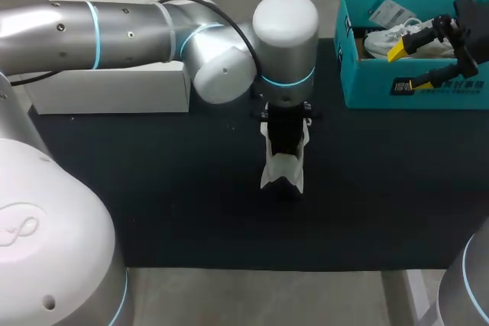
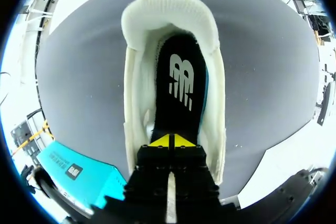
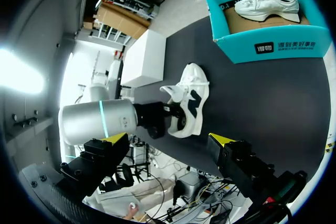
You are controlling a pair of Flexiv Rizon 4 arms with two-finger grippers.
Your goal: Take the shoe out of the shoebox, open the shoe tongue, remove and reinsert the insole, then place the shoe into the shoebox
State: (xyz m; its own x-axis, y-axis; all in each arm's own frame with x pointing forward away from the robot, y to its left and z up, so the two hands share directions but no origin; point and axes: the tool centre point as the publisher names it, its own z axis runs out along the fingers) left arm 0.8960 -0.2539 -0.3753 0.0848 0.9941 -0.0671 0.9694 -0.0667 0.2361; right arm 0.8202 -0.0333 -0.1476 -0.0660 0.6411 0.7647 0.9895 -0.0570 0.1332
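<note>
A white shoe (image 1: pixel 281 172) stands on the dark mat in the middle of the table, its opening facing up. My left gripper (image 1: pixel 283 149) reaches straight down into it. In the left wrist view the left gripper (image 2: pixel 169 141) is shut, its yellow tips together against the black insole (image 2: pixel 178 82) lying inside the shoe (image 2: pixel 137 103); I cannot tell whether the insole is pinched. The teal shoebox (image 1: pixel 428 95) sits at the back right with a second white shoe (image 1: pixel 393 37) in it. My right gripper (image 1: pixel 403 69) hangs open over the box's front wall, holding nothing.
A white box stands at the back left, under my left arm. In the right wrist view the shoebox (image 3: pixel 273 45), the shoe on the mat (image 3: pixel 194 95) and the white box lie ahead of the open right gripper (image 3: pixel 168 142).
</note>
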